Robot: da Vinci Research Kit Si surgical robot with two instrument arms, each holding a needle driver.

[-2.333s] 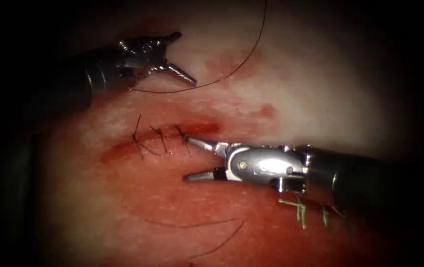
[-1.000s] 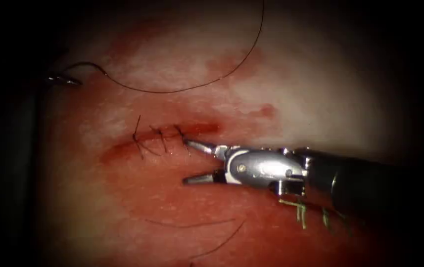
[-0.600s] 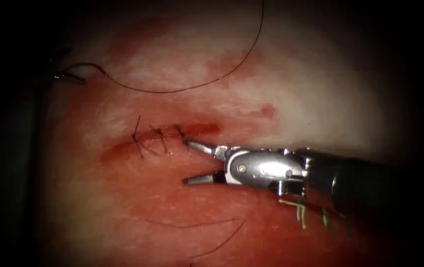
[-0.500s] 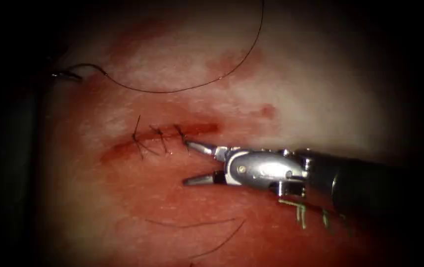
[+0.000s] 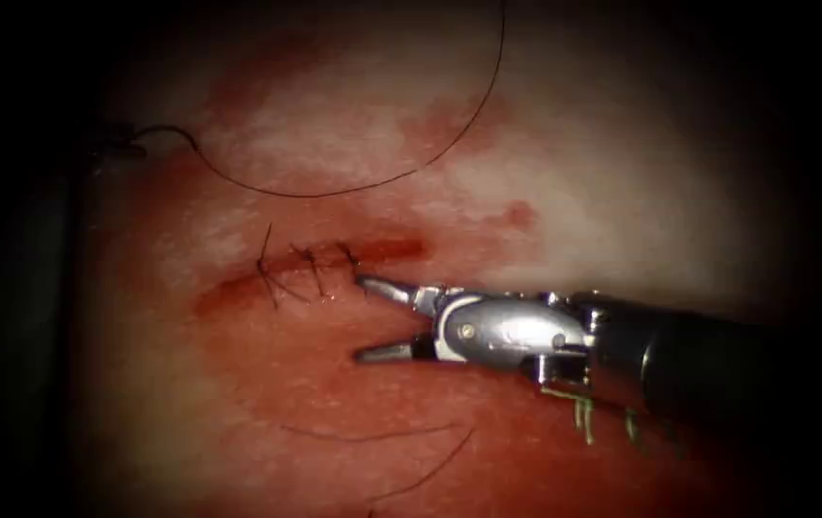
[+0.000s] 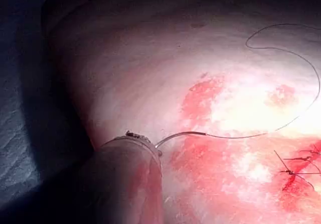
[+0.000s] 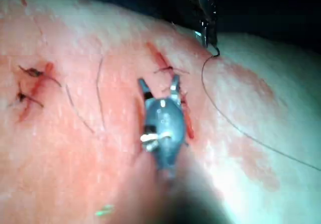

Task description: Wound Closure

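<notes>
My right gripper (image 5: 361,318) hangs released, jaws spread wide and holding nothing. Its upper tip sits just beside the rightmost of the three stitches (image 5: 310,269) across the cut (image 5: 387,251), at mid-frame in the endoscope view. The lower tip is apart from the cut, over wet red tissue (image 5: 622,192).

My left gripper (image 7: 205,35) is well apart from it, at the far upper left of the endoscope frame and left of the cut. As far as I can judge it is clenched on the needle (image 6: 180,134). The grip itself is hidden behind the wrist, so I cannot say exactly where along the curve it bites. The needle is clear of the tissue, not in it.

The needle's thread end juts free of the jaws, with the point end hidden at the grip. Its long axis, taken as the chord of the arc, runs from the gripper towards the stitched cut, thread end leading. From there the thread (image 5: 334,195) sags in a wide loop above the cut and climbs out at the top of the frame.

I expect the needle to be light, stiff and slick, apt to roll in the jaws if pinched off-square. The flat body of the curve is the place to take it, sparing the point and the thread joint. The thread looks fine and limp, so it carries no push. The tissue is soft, wet and easily torn.
</notes>
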